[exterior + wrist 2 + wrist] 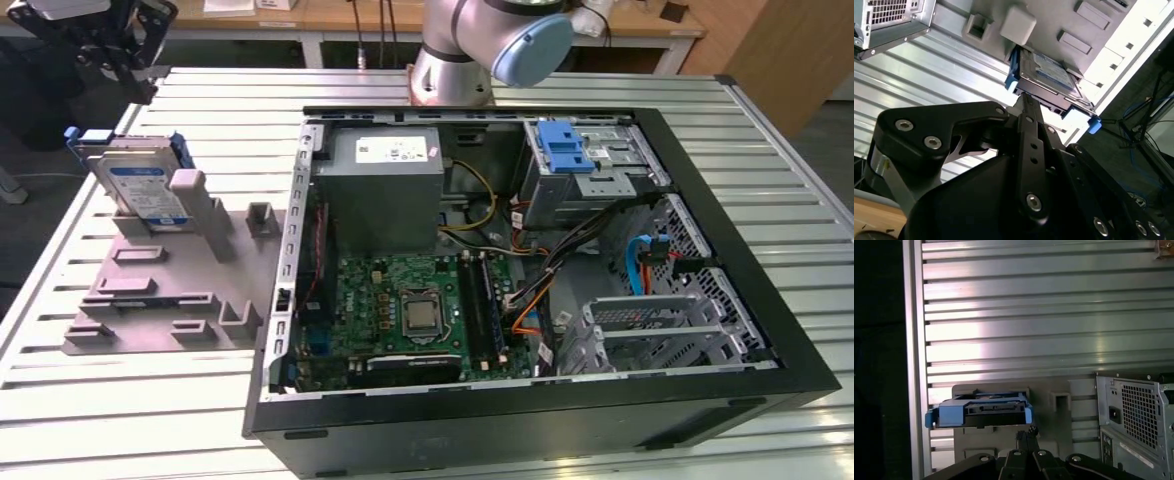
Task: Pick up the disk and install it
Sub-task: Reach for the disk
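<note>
One disk (144,188) is my concern, and it stands on edge in a grey holder (160,290) on the tabletop (134,420), below my end effector (118,55) and a little ahead of its tips, not touched. The step in hand, as I judge it, is the approach for the pick-up: I hang over the holder and carry nothing. In both wrist views my fingers (1027,432) run together to a single narrow tip, so I read the end effector as closed and empty. To take the disk I judge the fingers would first have to part wider than its thin body, line up across its two flat faces, clear the blue rails on its edges, and come straight down between the holder's posts. The open computer case (534,425) lies well off to my side, with a drive cage (587,170) carrying a blue tab in its far corner. The exterior view cuts off the upper part of my end effector. A holder post covers part of the disk's label, and its lower edge sits hidden in the slot. How much gap lies between my tips and the disk I cannot tell.
</note>
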You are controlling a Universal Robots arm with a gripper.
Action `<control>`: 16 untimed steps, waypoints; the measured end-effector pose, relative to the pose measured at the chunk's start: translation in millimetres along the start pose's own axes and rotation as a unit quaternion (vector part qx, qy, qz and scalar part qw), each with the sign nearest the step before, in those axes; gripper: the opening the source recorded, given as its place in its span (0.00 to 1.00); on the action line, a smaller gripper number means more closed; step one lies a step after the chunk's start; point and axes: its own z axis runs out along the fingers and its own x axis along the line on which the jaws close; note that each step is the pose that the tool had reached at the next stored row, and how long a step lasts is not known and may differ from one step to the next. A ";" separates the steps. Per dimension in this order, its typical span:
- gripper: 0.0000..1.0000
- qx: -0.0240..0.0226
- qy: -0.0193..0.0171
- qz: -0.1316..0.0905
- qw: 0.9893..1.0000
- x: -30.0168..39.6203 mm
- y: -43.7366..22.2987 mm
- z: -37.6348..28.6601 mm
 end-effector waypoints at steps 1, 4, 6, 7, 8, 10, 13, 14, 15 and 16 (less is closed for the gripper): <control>0.11 0.000 0.000 0.000 1.000 3.3 0.0 0.2; 0.11 0.000 0.000 0.000 1.000 12.8 0.3 0.6; 0.11 0.000 0.000 0.000 1.000 18.4 0.4 0.9; 0.11 0.000 0.000 0.000 1.000 20.9 0.4 1.0; 0.11 0.000 0.000 0.000 1.000 23.3 0.4 1.1; 0.11 0.000 0.000 0.000 1.000 28.2 0.3 1.3; 0.11 0.000 0.000 0.000 1.000 34.9 0.0 1.4; 0.11 0.000 0.000 0.000 1.000 36.8 -0.2 1.6; 0.11 0.000 0.000 0.000 1.000 38.5 -0.3 1.6; 0.11 0.000 0.000 0.000 1.000 39.7 -0.4 1.7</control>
